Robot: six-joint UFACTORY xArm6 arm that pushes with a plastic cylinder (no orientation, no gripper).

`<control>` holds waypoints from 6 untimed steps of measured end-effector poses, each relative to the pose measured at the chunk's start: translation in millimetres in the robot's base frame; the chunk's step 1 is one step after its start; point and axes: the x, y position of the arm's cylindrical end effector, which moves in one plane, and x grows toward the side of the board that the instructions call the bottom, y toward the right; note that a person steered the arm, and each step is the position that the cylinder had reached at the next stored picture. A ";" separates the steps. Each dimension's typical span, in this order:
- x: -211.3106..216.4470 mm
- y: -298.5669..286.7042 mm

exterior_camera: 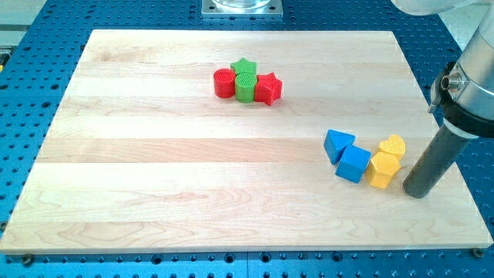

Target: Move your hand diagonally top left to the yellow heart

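Observation:
The yellow heart (394, 144) lies at the view's right on the wooden board (193, 170). Just below it, touching, is a yellow block (382, 170), shape unclear. My tip (415, 191) rests on the board at the lower right of both yellow blocks, a short gap to the right of the lower yellow block. The yellow heart is up and to the left of my tip.
A blue cube (353, 163) touches the yellow block's left side, with a blue triangle-like block (337, 144) at its upper left. Near the view's top middle sit a red cylinder (224, 83), a green star (245, 68), a green block (245, 87) and a red star (268, 89).

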 end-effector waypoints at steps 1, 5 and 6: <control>6.6 0.0; -133.6 -12.9; -141.7 -111.3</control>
